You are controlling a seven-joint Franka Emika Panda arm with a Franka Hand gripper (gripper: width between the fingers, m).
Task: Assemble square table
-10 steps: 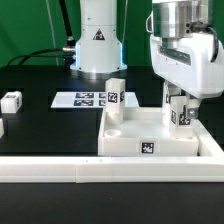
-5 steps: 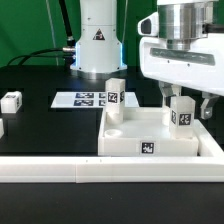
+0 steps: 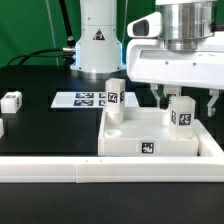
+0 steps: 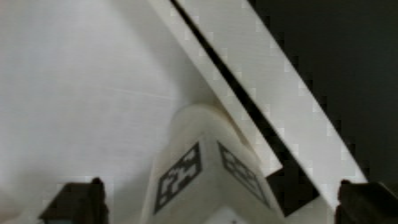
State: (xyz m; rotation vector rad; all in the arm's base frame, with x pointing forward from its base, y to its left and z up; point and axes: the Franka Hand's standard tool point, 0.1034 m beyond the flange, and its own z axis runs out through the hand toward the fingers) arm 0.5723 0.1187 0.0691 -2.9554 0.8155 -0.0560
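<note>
The white square table top [image 3: 128, 146] lies tray-like on the black table, with a tag on its front rim. One white tagged leg [image 3: 114, 90] stands upright at its far left corner. A second leg [image 3: 181, 111] stands upright at its far right corner. My gripper [image 3: 186, 101] hovers just above this second leg, open, with a finger on each side and not touching it. In the wrist view the leg [image 4: 205, 165] stands between my dark fingertips [image 4: 75, 201], beside the top's rim [image 4: 231, 60]. A loose leg [image 3: 11, 101] lies at the exterior view's left.
The marker board [image 3: 82, 99] lies flat behind the top. The long white L-shaped rail [image 3: 90, 171] runs along the front and up the right side. Another white block [image 3: 1, 127] shows at the left edge. The robot base [image 3: 97, 40] stands at the back.
My gripper has let go of the right leg and opened wider, turning almost in place. The leg stays upright in its corner.
</note>
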